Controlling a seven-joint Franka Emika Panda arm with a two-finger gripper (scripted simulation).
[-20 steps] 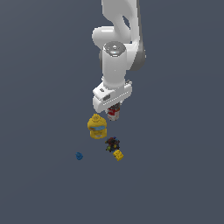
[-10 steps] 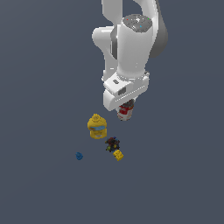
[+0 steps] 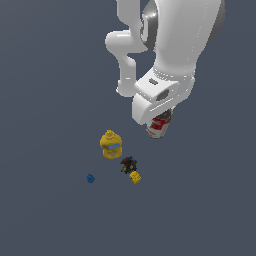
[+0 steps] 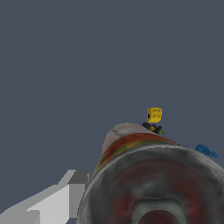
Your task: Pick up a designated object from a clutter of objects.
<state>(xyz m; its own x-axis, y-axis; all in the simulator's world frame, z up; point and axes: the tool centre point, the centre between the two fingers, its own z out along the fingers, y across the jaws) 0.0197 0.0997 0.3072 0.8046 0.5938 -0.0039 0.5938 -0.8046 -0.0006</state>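
The red and white can [image 3: 159,124] hangs under the white hand, well above the floor, to the exterior view's right of the other items. My gripper [image 3: 158,120] is shut on it; the fingers are mostly hidden by the hand. In the wrist view the can [image 4: 148,175] fills the near field, its grey end facing the camera, with one grey finger [image 4: 65,192] beside it. Below lie the yellow rounded container with a blue band [image 3: 110,144], a dark multicoloured lump [image 3: 128,163], a small yellow block [image 3: 134,177] and a tiny blue piece [image 3: 90,178].
The floor is a plain dark grey surface [image 3: 50,100]. The wrist view shows the yellow block [image 4: 154,114], the dark lump [image 4: 152,127] and the blue piece [image 4: 205,151] just past the can's edge. The white arm [image 3: 170,40] fills the upper part of the exterior view.
The arm has risen and moved toward the exterior view's right, carrying the can up and away from the clutter. The items on the floor have stayed in place.
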